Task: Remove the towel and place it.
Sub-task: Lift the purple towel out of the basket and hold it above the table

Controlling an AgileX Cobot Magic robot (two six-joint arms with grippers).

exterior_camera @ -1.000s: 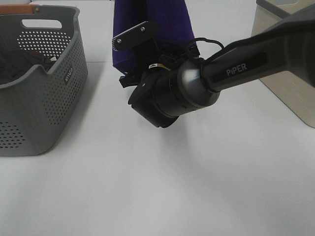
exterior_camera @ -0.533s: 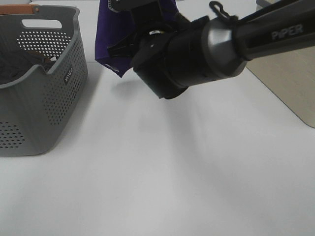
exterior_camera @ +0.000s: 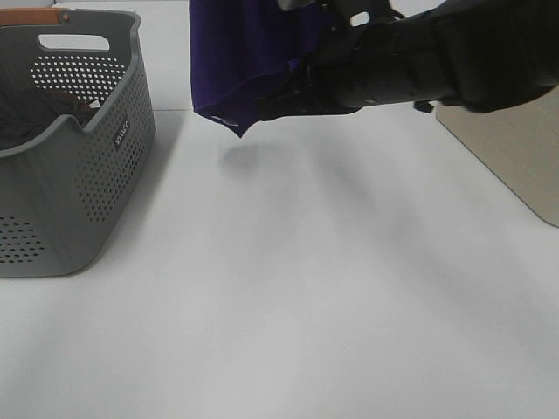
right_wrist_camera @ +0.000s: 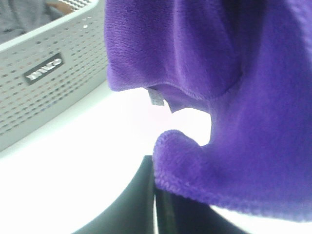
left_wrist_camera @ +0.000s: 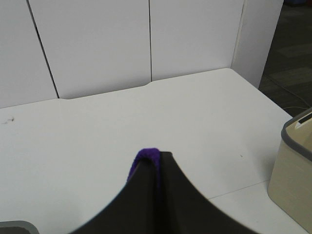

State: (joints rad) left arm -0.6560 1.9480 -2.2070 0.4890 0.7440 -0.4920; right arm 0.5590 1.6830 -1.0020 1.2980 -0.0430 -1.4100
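The deep purple towel (exterior_camera: 236, 61) hangs in the air above the white table, just right of the grey basket. Its lowest corner is clear of the tabletop, and a small tag (right_wrist_camera: 156, 97) shows on its lower hem. My right gripper (right_wrist_camera: 156, 195) is shut on a corner of the towel (right_wrist_camera: 195, 73); its black arm (exterior_camera: 410, 61) reaches in from the right. My left gripper (left_wrist_camera: 156, 163) is shut, with a purple edge of the towel (left_wrist_camera: 146, 156) sticking out between its tips. It is out of the exterior high view.
The grey perforated basket (exterior_camera: 87, 175) stands at the left with a dark brownish-grey cloth (exterior_camera: 35, 113) inside. A beige bin (exterior_camera: 515, 148) with a grey rim sits at the right edge, and white wall panels (left_wrist_camera: 122, 44) rise behind the table.
My right arm has risen and swung to the right, its gripper closing on the towel's lower part. The towel's hanging end has shifted with it.
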